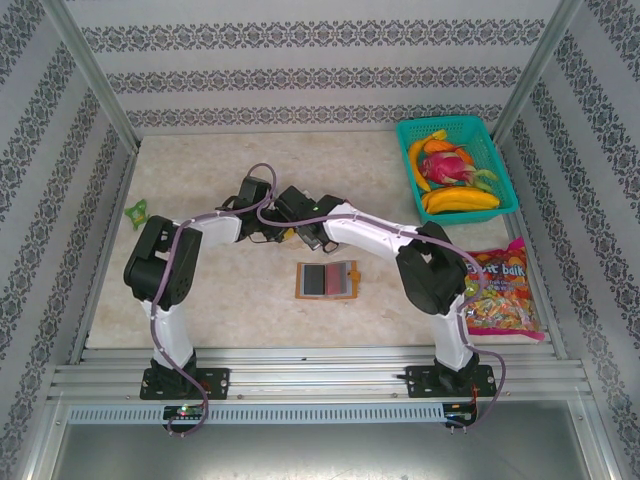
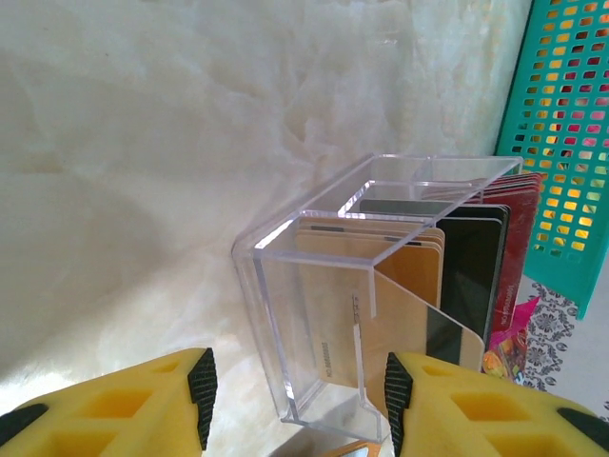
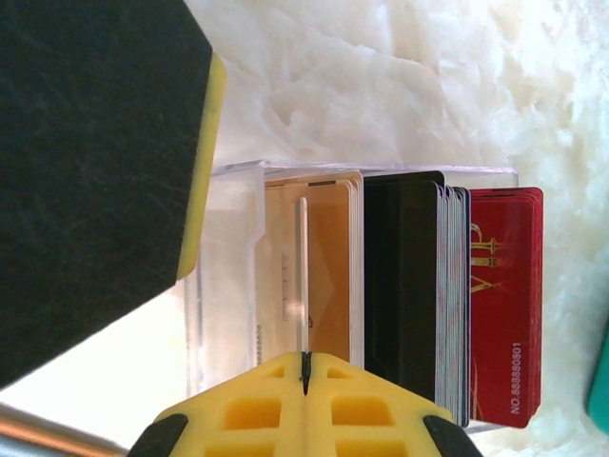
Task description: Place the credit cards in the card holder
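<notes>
The credit cards stand on edge in a clear plastic box (image 2: 314, 286): tan ones (image 3: 333, 267), black ones (image 3: 404, 276) and red ones (image 3: 500, 305). My right gripper (image 3: 304, 360) is shut on the edge of one tan card (image 3: 303, 276), which I see edge-on and which leans out of the box as a tilted tan card (image 2: 419, 328). My left gripper (image 2: 298, 400) is open, its fingers either side of the box's near corner, with a gap on the left. The card holder (image 1: 326, 280) lies open on the table in front of both grippers.
A teal basket (image 1: 455, 165) of toy fruit stands at the back right, close to the box in the left wrist view (image 2: 561, 143). A candy bag (image 1: 500, 290) lies at the right. A small green object (image 1: 136, 211) sits at the left edge.
</notes>
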